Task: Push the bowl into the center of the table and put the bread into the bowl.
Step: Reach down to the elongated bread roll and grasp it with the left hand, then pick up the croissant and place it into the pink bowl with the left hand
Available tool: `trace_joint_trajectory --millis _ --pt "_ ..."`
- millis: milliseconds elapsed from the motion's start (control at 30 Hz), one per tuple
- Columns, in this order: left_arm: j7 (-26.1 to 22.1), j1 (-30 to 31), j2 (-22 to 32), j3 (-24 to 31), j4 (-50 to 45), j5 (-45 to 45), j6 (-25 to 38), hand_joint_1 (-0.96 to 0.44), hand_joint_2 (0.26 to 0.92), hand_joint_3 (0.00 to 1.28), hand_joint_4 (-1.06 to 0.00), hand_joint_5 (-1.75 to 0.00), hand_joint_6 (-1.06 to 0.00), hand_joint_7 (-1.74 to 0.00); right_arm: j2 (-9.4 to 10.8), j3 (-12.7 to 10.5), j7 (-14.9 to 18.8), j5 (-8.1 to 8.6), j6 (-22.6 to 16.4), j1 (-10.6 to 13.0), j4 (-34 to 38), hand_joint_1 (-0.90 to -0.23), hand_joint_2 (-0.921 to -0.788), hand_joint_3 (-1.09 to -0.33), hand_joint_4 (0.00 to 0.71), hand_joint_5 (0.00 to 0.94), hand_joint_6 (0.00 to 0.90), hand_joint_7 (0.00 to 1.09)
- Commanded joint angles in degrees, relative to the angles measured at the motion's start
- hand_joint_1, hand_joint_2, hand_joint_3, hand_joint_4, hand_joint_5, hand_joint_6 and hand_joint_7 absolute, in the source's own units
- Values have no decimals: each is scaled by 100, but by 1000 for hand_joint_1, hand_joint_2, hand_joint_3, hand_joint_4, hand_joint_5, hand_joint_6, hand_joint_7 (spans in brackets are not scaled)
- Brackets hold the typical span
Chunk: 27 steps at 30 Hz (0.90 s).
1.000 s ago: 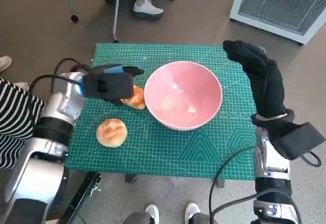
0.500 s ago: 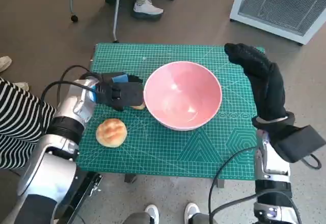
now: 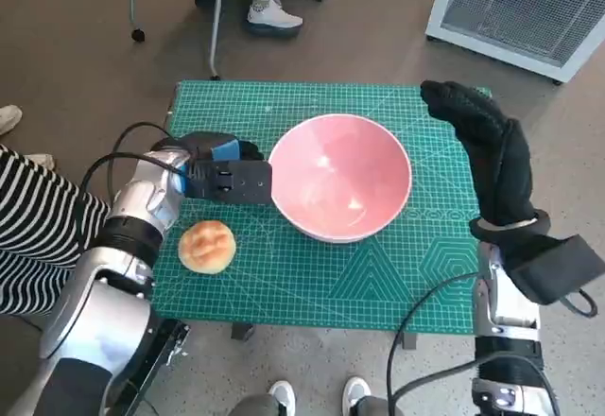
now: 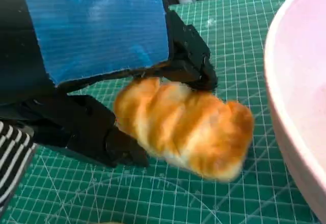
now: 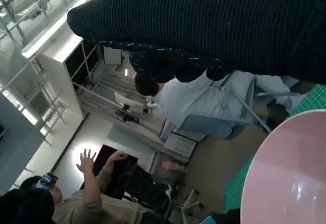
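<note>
The left hand (image 3: 222,178) reaches in low over the desk (image 3: 369,279), its blue-taped back up, fingers (image 4: 188,56) closed round a twisted bread roll (image 4: 186,127); the wrist view shows the roll pinched between them, above the green mat. The pink bowl (image 3: 340,176) lies just beside this hand, its rim nearly touching the fingertips. A second, round bun (image 3: 207,246) sits nearer the robot than the hand, apart from it. The right hand (image 3: 477,137) is raised past the bowl's other side, over the desk's far corner, its gloved fingers stretched out and holding nothing. Bare mat lies between the bowl and the desk's near edge. A person in a striped sleeve (image 3: 38,236) sits beside the left arm; shoes (image 3: 274,14) rest on the brown floor (image 3: 85,38) beyond the desk.
</note>
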Motion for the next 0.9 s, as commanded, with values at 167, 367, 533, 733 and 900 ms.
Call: trace_joint_trajectory --millis 167,367,533,733,900 --pt "214 73 278 166 42 -112 -322 0 920 88 -683 -1131 -579 -1241 59 26 -79 18 51 159 49 -826 -921 -735 210 1 44 588" --pt "304 77 464 316 -48 -181 -496 1 920 85 -691 -1182 -583 -1187 67 23 -63 24 8 141 155 -820 -921 -739 208 0 40 584" --pt "357 10 650 471 -159 -268 -618 1 920 84 -689 -1218 -594 -1142 65 17 -49 42 -5 128 205 -818 -921 -739 208 0 37 582" --pt "381 -78 901 717 -382 -462 -771 1 920 64 -717 -1170 -607 -1147 70 19 -37 68 21 133 184 -817 -921 -740 211 2 34 580" --pt "380 -63 1138 1059 -767 -729 -1001 1 920 47 -754 -1102 -608 -1174 67 10 -21 96 33 130 194 -817 -921 -740 212 2 33 580"
